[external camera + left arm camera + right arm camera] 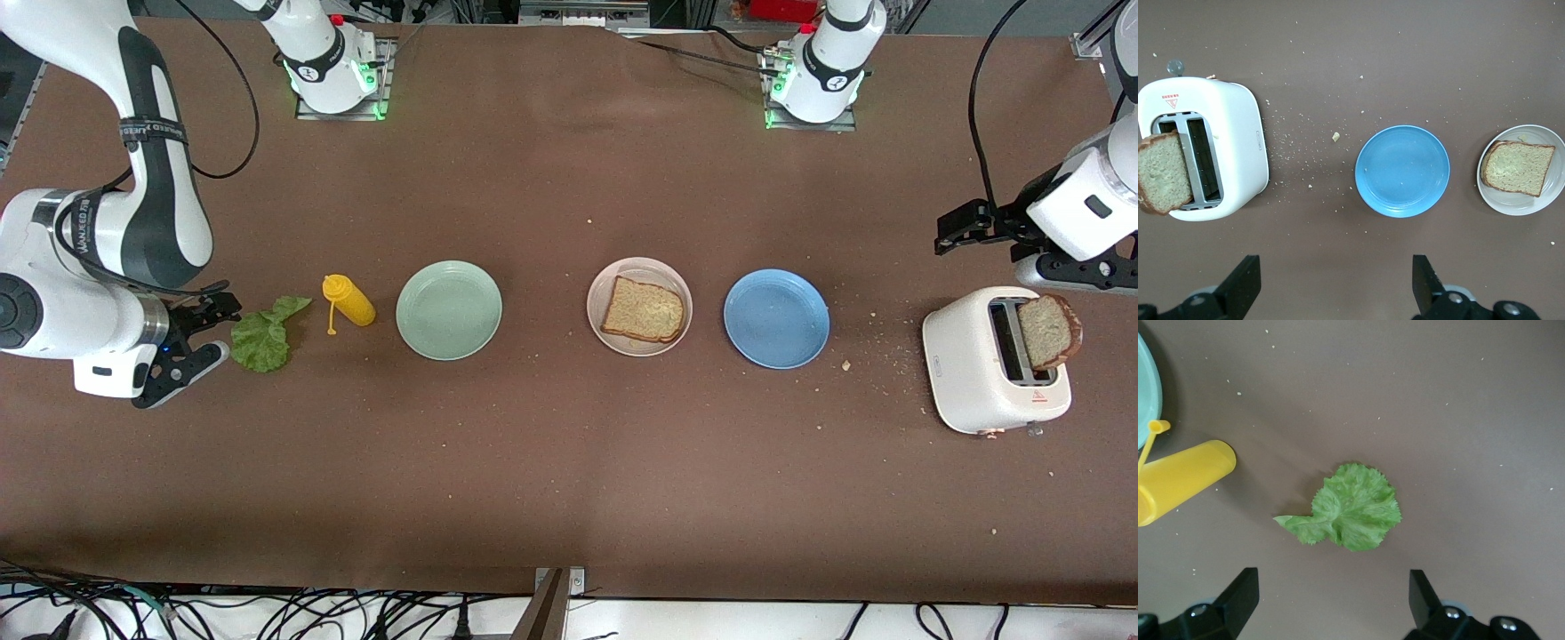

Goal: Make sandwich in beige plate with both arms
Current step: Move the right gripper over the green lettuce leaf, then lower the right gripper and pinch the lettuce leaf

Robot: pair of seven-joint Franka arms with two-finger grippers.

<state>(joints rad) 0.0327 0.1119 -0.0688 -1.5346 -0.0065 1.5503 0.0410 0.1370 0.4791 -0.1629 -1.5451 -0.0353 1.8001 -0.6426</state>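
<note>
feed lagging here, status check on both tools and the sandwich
Both tools open: left above toaster, right beside green lettuce leaf. One brown bread slice on beige plate.

Barely readable white lettering on a black strap around the right arm [153, 132], and more along a black band on its wrist joint [82, 233], neither clear enough to spell out. A small red warning triangle with tiny illegible red print on the white toaster [1038, 397], at its corner nearest the front camera. Round dark marks on both arm bases, unreadable.
</note>
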